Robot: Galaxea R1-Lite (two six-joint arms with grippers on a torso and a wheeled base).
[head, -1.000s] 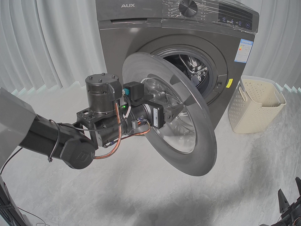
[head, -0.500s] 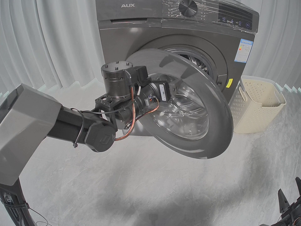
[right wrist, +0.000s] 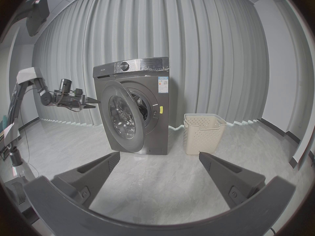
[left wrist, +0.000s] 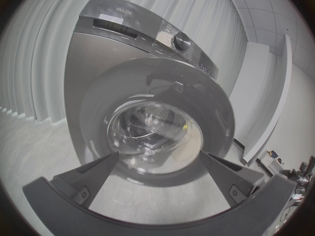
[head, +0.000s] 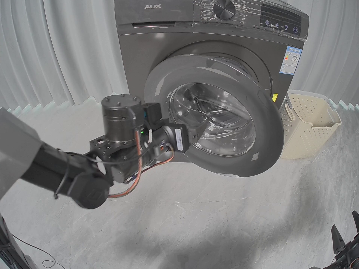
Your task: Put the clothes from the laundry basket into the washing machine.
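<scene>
The grey washing machine (head: pixel 209 19) stands ahead, its round glass door (head: pixel 213 116) swung most of the way toward the drum opening and still ajar. My left gripper (head: pixel 200 129) is open in front of the door's outer face, nothing between its fingers. The left wrist view has the door (left wrist: pixel 157 92) just beyond the open left gripper (left wrist: pixel 158 154). The cream laundry basket (head: pixel 306 126) sits on the floor right of the machine; no clothes show above its rim. My right gripper (head: pixel 346 247) hangs low at the right, open and holding nothing (right wrist: pixel 159 154).
Pleated white curtains run behind the machine. Bare grey floor spreads in front of the machine and the basket (right wrist: pixel 203 131). From the right wrist view, my left arm (right wrist: pixel 59 95) stretches toward the door's hinged edge.
The door has swung from wide open to partly open, pushed by my left gripper. The left arm then drew back and down a little. The right gripper has stayed put.
</scene>
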